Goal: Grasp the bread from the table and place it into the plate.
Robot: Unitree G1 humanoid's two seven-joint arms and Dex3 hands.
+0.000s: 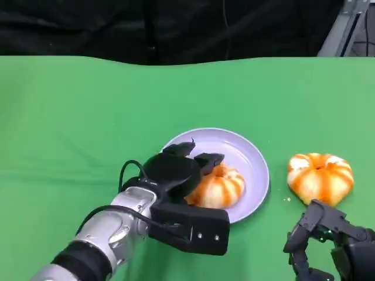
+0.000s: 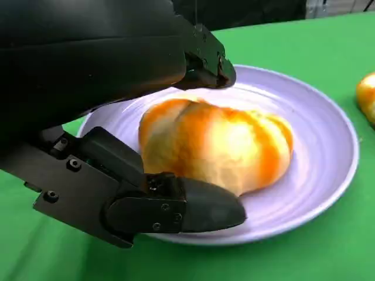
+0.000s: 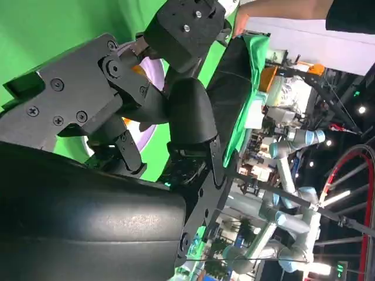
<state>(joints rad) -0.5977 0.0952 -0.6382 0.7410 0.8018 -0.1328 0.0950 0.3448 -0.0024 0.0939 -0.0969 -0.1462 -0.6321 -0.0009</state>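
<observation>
Left hand (image 1: 181, 170) is open beside the orange-striped round bread bun (image 2: 217, 146) on the lavender plate (image 2: 328, 152).
Being soft and light, it probably suits a gentle side grip.

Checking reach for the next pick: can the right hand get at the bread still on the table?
Probably yes. The right hand sits just in front of the loose bread with bare cloth between them; the left hand is busy over at the plate.

A robotics lab or demonstration hall. The counter (image 1: 88, 117) is covered in bright green cloth with a black curtain (image 1: 146, 26) behind it. Beyond the counter stand other pale blue-jointed robot arms (image 3: 293, 140), metal frames and bright ceiling lights (image 3: 361, 109).
</observation>
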